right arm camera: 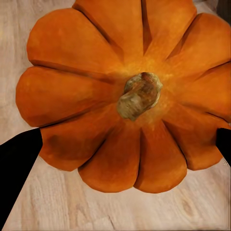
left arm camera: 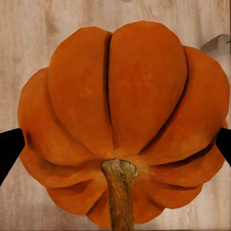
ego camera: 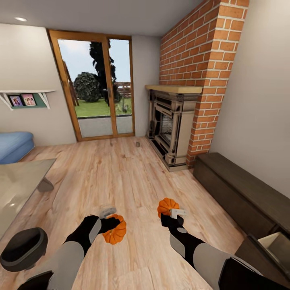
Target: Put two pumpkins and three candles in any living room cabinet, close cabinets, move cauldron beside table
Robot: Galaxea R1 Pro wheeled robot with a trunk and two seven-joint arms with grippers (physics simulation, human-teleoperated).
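Each tool is clamped on a pumpkin: left tool (ego camera: pixel 108 220) grips one pumpkin (ego camera: pixel 114 229), right tool (ego camera: pixel 174 215) the other pumpkin (ego camera: pixel 166 206) (both above the wooden floor (ego camera: pixel 121 173)).

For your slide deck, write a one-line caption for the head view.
Each gripper holds a pumpkin, left and right, above the wooden floor, the cabinet alongside.

Left pumpkin (left arm camera: pixel 125 125) cut by the left wrist frame's lower edge; the black fingers (left arm camera: pixel 8 149) show on either side of it. Small grey object (ego camera: pixel 137 143) by the fireplace (ego camera: pixel 171 125): too small to identify. Cabinet (ego camera: pixel 241 193) and its open drawer (ego camera: pixel 278 243) cut at the frame's right. Tabletop (ego camera: pixel 16 181) cut at left.
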